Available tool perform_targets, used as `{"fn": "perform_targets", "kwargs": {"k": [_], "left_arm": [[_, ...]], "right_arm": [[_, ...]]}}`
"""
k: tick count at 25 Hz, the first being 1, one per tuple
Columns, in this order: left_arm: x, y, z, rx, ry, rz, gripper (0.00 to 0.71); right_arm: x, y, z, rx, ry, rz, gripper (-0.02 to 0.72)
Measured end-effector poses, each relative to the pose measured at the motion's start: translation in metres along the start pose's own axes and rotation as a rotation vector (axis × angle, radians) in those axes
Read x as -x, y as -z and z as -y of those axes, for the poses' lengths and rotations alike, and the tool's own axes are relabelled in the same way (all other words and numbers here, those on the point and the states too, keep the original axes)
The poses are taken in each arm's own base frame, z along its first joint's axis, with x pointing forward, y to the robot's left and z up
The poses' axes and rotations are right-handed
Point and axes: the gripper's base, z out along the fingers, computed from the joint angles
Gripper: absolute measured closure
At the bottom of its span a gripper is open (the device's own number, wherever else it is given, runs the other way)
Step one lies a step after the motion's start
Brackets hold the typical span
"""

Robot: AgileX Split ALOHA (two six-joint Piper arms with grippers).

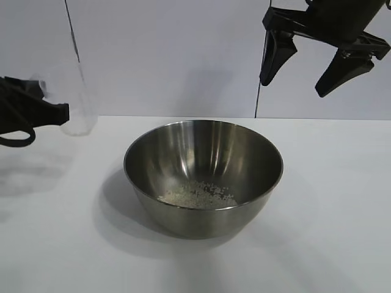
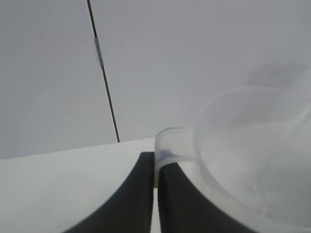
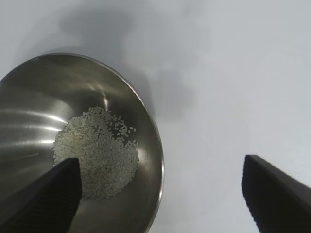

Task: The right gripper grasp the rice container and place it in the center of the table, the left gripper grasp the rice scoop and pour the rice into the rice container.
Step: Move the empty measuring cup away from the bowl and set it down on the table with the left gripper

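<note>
A plain white wall with a thin dark vertical seam [image 1: 72, 36] stands behind the table [image 1: 330, 201], a flat white top.

The rice container [image 1: 203, 177], a round shiny steel bowl, stands upright at about the middle of the table with its mouth facing up. The rice [image 1: 198, 194] lies as a loose low heap on the bottom of the bowl; the right wrist view shows the same heap [image 3: 97, 153] slightly off the bowl's centre, with a few stray grains at its edge. The bowl's walls above the heap are bare.

The rice scoop [image 1: 72, 101], a translucent plastic cup, is off the table's surface, to the left of the bowl and well apart from it, near the table's far edge. In the left wrist view its handle [image 2: 167, 150] sits between the gripper's fingers and the cup body [image 2: 248, 155] extends away from them, its open rim turned toward the camera. No grains can be made out inside it; the translucent wall makes this uncertain. Whether it is level or tilted cannot be told from the exterior view.

The left gripper [image 1: 58, 113] is at the left edge of the exterior view, its fingers pressed together on the scoop's handle.

The right gripper [image 1: 321, 67] hangs above and behind the bowl's right side, fingers spread wide, pointing downward, holding nothing.
</note>
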Motion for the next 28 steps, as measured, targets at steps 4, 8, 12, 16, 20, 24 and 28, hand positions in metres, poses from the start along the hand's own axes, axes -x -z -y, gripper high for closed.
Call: {"fn": "perform_targets", "kwargs": {"k": [4,8,12,16,20,24,28], "left_arm": [[-0.027,-0.005,0.007,-0.046,0.019,-0.091,0.701],[-0.049,-0.008,0.012,-0.087,0.01,-0.161,0.701],[-0.056,-0.013,0.015,-0.095,0.006,-0.179,0.701],[-0.064,-0.02,0.017,-0.097,0.003,-0.19,0.701],[-0.066,-0.024,0.017,-0.094,0.008,-0.19,0.701],[-0.066,-0.024,0.017,-0.094,0.01,-0.19,0.701],[-0.066,-0.024,0.018,-0.094,0.011,-0.191,0.679]], "right_arm": [[0.0,0.0,0.0,0.001,-0.001,0.0,0.081],[0.0,0.0,0.0,0.002,-0.003,0.0,0.081],[0.0,0.0,0.0,0.002,-0.006,0.005,0.081],[0.001,0.0,0.0,0.004,-0.007,0.008,0.081],[0.001,0.0,0.0,0.004,-0.007,0.008,0.081],[0.001,0.0,0.0,0.004,-0.007,0.008,0.081],[0.001,0.0,0.0,0.004,-0.007,0.008,0.081]]}}
